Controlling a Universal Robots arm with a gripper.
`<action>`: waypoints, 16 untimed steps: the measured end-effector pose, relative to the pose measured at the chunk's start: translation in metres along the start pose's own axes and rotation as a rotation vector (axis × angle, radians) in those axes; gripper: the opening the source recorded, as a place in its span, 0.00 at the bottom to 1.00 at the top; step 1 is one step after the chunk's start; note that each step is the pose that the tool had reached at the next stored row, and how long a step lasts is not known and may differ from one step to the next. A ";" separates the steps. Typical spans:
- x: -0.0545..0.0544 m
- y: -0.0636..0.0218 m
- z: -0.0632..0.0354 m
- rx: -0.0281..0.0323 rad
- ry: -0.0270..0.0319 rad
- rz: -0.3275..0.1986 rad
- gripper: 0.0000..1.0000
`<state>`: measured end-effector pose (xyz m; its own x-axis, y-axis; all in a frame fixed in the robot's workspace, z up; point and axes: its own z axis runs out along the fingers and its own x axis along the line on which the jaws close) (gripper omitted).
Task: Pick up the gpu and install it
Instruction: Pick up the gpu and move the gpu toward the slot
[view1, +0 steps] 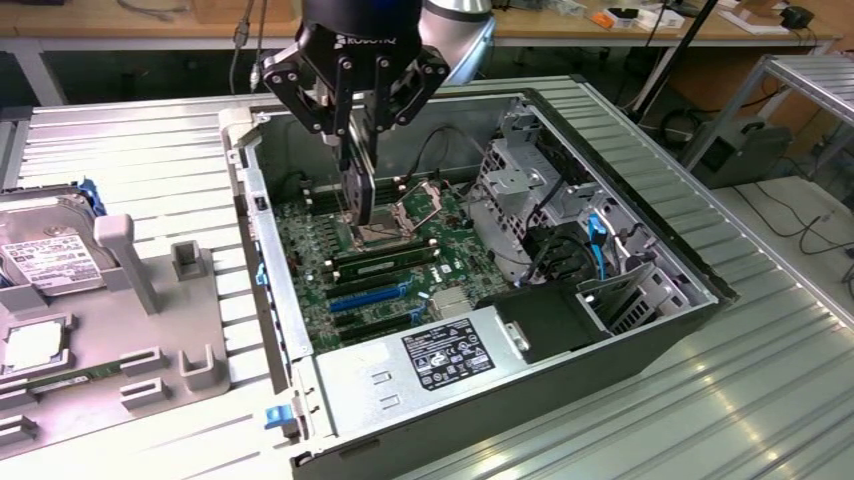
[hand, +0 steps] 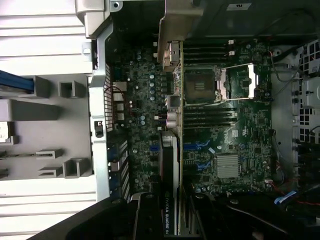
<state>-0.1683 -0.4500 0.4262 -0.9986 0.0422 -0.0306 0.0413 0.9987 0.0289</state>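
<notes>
The gpu (view1: 356, 185) hangs in the upper middle of the exterior view, a slim black card held upright with its long side pointing down into the open computer case (view1: 663, 232). The gripper (view1: 355, 140) is clamped on the card's upper end, one finger on each flat face. In the wrist view the gpu (hand: 169, 165) is seen edge-on, running away from the gripper (hand: 170, 212) over the green motherboard (hand: 145, 125), with white lettering on its near end.

In the exterior view the card's lower end sits in front of the processor socket (view1: 407, 212), whose metal frame stands open. Whether the card touches the motherboard (view1: 314, 262) cannot be told. Just below the socket in that view lies a row of memory slots with a green memory stick (view1: 384, 262) in one, then blue and black expansion slots and a small silver heat sink (view1: 449, 304).

A power supply (view1: 447, 362) with a black label fills the case's lower corner, and a grey drive cage (view1: 518, 180) with blue and black cables stands along the exterior view's right side.

Outside the case, at the exterior view's left, a grey holder (view1: 150, 290) sits on the ribbed metal table (view1: 747, 400). A silver hard drive (view1: 43, 250) with a white label rests at the holder's far left edge.
</notes>
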 end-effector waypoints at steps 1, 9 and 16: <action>-0.001 0.0001 0.0000 0.0000 0.0000 0.000 0.27; -0.018 0.0007 0.0006 0.0000 0.0000 0.000 0.27; -0.027 0.0011 0.0009 -0.0001 0.0000 0.000 0.27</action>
<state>-0.1412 -0.4500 0.4261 -0.9986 0.0423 -0.0306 0.0414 0.9987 0.0290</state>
